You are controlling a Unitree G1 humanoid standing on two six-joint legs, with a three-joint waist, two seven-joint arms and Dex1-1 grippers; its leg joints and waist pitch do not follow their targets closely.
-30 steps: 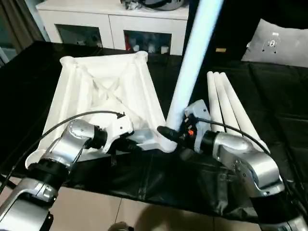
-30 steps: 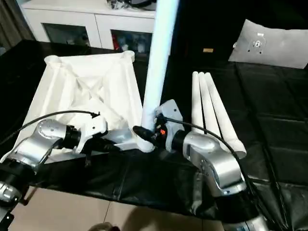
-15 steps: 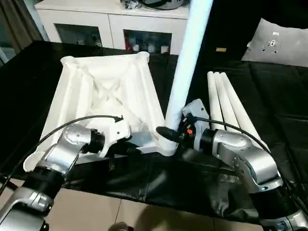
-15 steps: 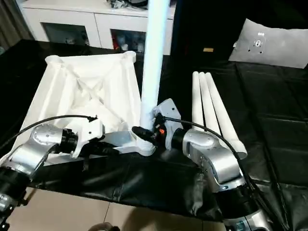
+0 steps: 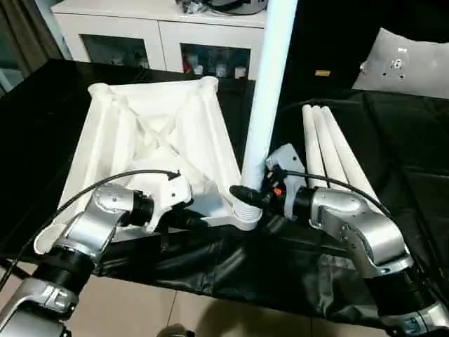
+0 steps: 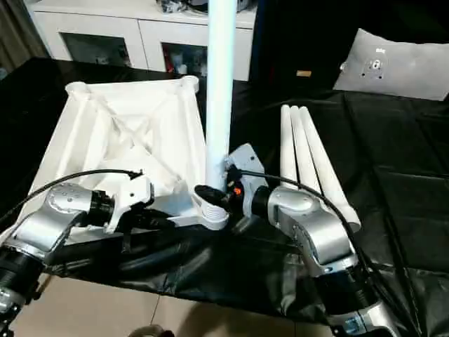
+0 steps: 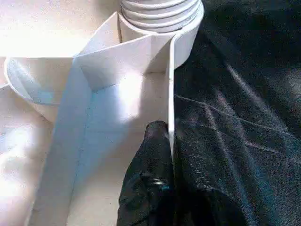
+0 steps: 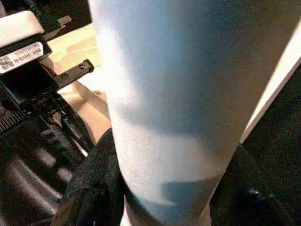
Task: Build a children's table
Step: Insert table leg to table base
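The step in hand looks to be seating 1 leg (image 5: 265, 98) in the near corner socket (image 5: 245, 214) of the tabletop (image 5: 158, 137), which lies ribbed side up on the black-covered bench (image 5: 393, 133).

To do it well, the right tool (image 5: 247, 194), its fingers half apart and clamped round the leg just above the threaded end, should keep the tube square to the socket while it is pressed or turned home. The left tool (image 7: 157, 141), nearly closed, pinches the tabletop's thin edge wall beside that socket; it should hold firm so the top cannot skid.

The leg's long axis stands close to upright, leaning slightly, its free end pointing up out of view. 3 more legs (image 5: 330, 151) lie side by side just right of the top, running away from the robot.
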